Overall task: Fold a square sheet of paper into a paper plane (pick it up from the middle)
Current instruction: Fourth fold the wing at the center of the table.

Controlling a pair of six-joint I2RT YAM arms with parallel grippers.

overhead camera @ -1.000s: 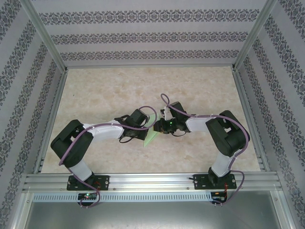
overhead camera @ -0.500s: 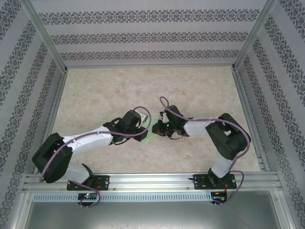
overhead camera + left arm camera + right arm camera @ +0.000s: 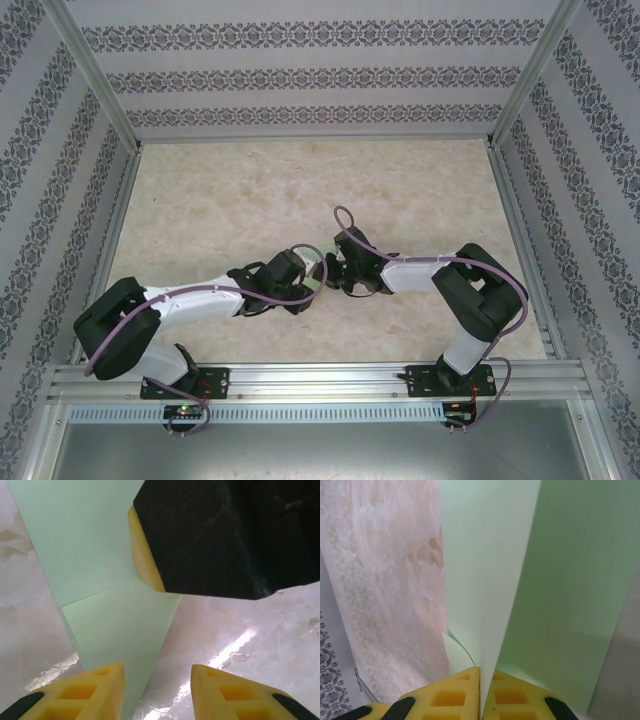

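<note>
Noting the right tool (image 3: 481, 677) first: its yellow fingers are pressed together on the green paper (image 3: 490, 580), pinching it. The paper stands on edge between them, and its layers run off toward 12 o'clock in that wrist view.

Left tool (image 3: 156, 680): fingers spread, open gap between them, gripping nothing. The paper's lower edge runs just beside the finger at 7 o'clock. From the left wrist I see a fold line across the paper. The right tool's yellow pad lies against the paper toward 12 o'clock.

Overhead: both arms meet near the middle of the worktop (image 3: 250, 190), a little toward 6 o'clock. The paper shows as a pale sliver between the two tools, with the left tool at its 9 o'clock and the right at its 3 o'clock. I cannot tell from above whether the paper touches the worktop.
</note>
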